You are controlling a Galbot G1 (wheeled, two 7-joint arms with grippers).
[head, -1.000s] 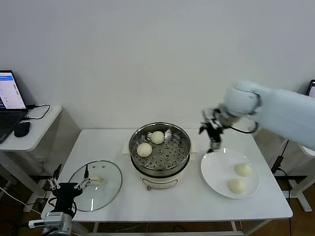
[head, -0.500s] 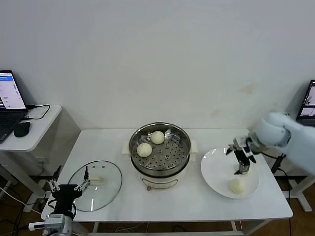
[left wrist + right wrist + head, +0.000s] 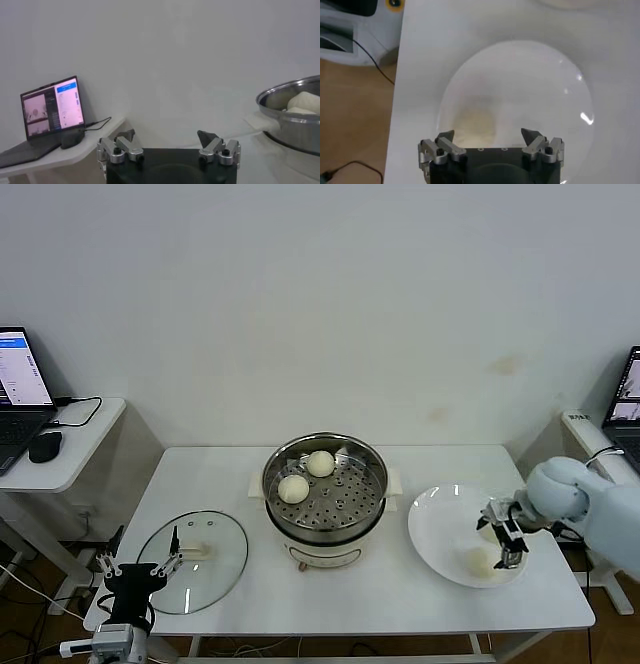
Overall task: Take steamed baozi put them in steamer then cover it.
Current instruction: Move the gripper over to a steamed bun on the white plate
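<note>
The left gripper (image 3: 133,572) waits wide open near the clear glass cover (image 3: 193,559). The right gripper (image 3: 490,136) hangs wide open above the white plate (image 3: 440,529), over one cream-white steamed baozi (image 3: 475,126). Two sit inside the shiny steel steamer (image 3: 325,487).

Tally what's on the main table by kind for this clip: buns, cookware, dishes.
Buns in the steamer: 2
Buns on the plate: 2, the farther one mostly hidden behind the right gripper
Steamers: 1
Glass lids: 1
Plates: 1
Total: 7
</note>
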